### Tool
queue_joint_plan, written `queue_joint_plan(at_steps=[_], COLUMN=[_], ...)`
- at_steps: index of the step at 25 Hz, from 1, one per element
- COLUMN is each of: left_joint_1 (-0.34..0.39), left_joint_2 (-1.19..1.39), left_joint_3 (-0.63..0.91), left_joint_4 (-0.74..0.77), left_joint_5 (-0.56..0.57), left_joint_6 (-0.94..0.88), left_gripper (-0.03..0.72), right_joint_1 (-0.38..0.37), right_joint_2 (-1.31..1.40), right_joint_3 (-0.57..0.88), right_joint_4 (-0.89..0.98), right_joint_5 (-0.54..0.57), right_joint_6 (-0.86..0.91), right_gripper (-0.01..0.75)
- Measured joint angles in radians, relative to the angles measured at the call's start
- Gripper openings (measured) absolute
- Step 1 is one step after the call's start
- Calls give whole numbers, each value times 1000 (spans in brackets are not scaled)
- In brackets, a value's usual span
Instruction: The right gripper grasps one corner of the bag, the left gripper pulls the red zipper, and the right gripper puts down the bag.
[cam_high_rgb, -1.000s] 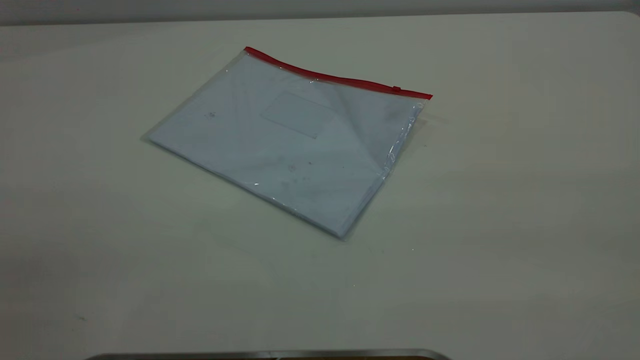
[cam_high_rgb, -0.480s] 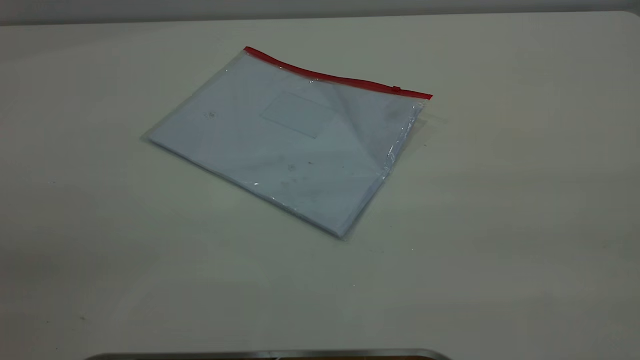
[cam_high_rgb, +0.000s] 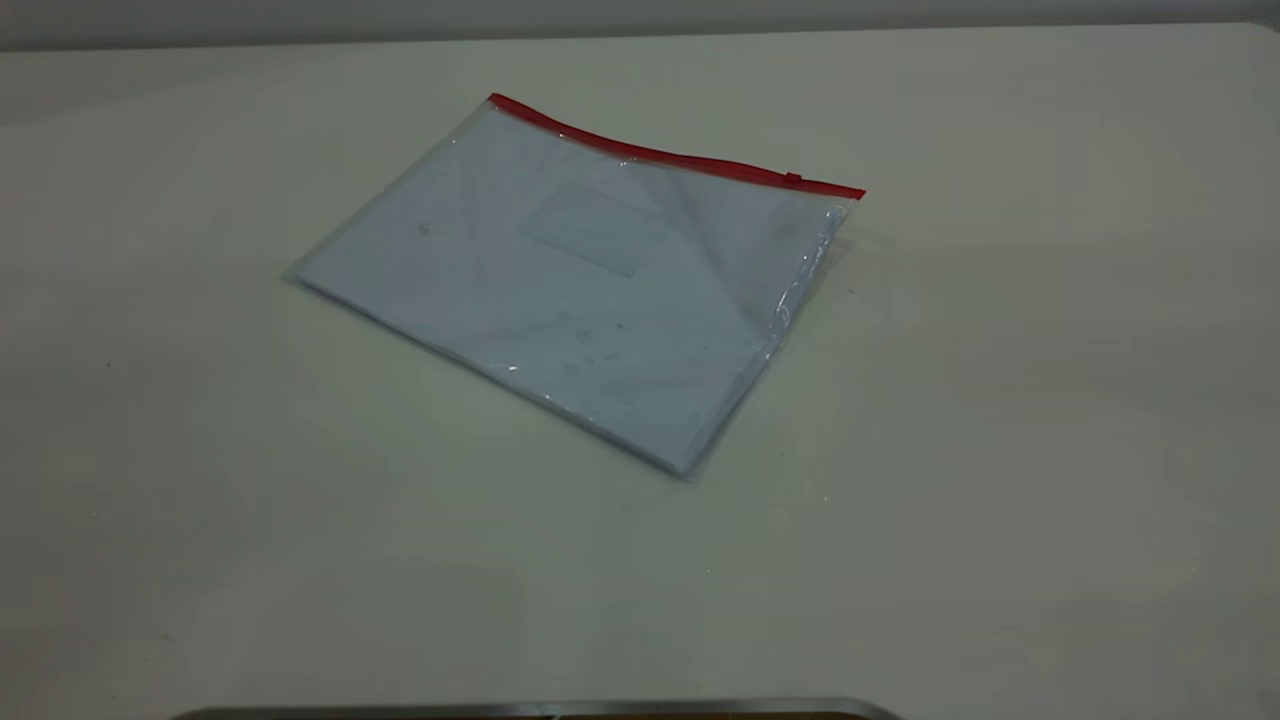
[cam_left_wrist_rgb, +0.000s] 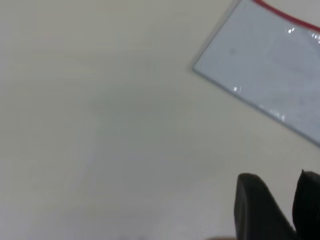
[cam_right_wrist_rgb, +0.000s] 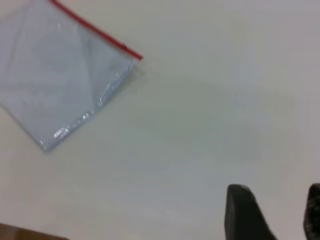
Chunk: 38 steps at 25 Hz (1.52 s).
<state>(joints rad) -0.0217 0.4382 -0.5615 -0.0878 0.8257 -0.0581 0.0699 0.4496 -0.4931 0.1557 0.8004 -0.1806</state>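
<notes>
The bag (cam_high_rgb: 560, 290) lies flat on the table, clear with white paper inside and a faint label pocket (cam_high_rgb: 595, 228). The red zipper (cam_high_rgb: 670, 157) runs along its far edge, with the slider tab (cam_high_rgb: 793, 179) close to the right-hand corner (cam_high_rgb: 855, 192). Neither gripper shows in the exterior view. In the left wrist view the left gripper (cam_left_wrist_rgb: 277, 175) is open and empty over bare table, well apart from the bag (cam_left_wrist_rgb: 270, 65). In the right wrist view the right gripper (cam_right_wrist_rgb: 276, 186) is open and empty, well apart from the bag (cam_right_wrist_rgb: 55, 80) and its red-ended corner (cam_right_wrist_rgb: 139, 57).
The pale table (cam_high_rgb: 1000, 450) extends on all sides of the bag. A dark metal rim (cam_high_rgb: 540, 710) lies at the near edge. The table's far edge (cam_high_rgb: 640, 35) runs behind the bag.
</notes>
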Motion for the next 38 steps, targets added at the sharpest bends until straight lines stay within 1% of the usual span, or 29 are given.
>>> queue_joint_plan(at_steps=[3, 6, 8, 11, 15, 18, 21, 23, 25, 28, 31, 33, 38], left_joint_1=[0, 0, 0, 0, 0, 0, 0, 0, 0, 0, 0, 0, 0], left_joint_2=[199, 394, 511, 676, 861, 970, 1053, 1094, 1126, 1148, 1151, 1151, 1151], left_joint_3=[-33, -82, -121, -180, -247, -292, -343, -374, -394, -408, -410, -410, -410], left_joint_4=[-53, -132, -194, -289, -426, -533, -626, -675, -722, -768, -779, -781, -783], left_joint_5=[-120, -219, -282, -337, -386, -412, -417, -417, -421, -422, -422, -422, -423], left_joint_6=[87, 217, 319, 473, 644, 743, 845, 898, 944, 1000, 1026, 1029, 1033], left_gripper=[303, 389, 455, 523, 547, 548, 548, 548, 548, 548, 548, 549, 548], right_joint_1=[0, 0, 0, 0, 0, 0, 0, 0, 0, 0, -1, -3, -3], right_joint_2=[205, 407, 559, 780, 1074, 1280, 1476, 1595, 1681, 1782, 1863, 1915, 2019], right_joint_3=[0, -2, -17, -72, -170, -254, -352, -430, -500, -596, -679, -734, -850], right_joint_4=[76, 219, 332, 554, 861, 1102, 1275, 1342, 1373, 1377, 1344, 1323, 1310], right_joint_5=[-133, -247, -296, -325, -349, -330, -251, -188, -149, -136, -106, -58, -7], right_joint_6=[-48, -148, -274, -511, -856, -1071, -1244, -1325, -1389, -1412, -1377, -1350, -1331], right_gripper=[408, 448, 459, 463, 464, 464, 464, 464, 468, 500, 533, 539, 539])
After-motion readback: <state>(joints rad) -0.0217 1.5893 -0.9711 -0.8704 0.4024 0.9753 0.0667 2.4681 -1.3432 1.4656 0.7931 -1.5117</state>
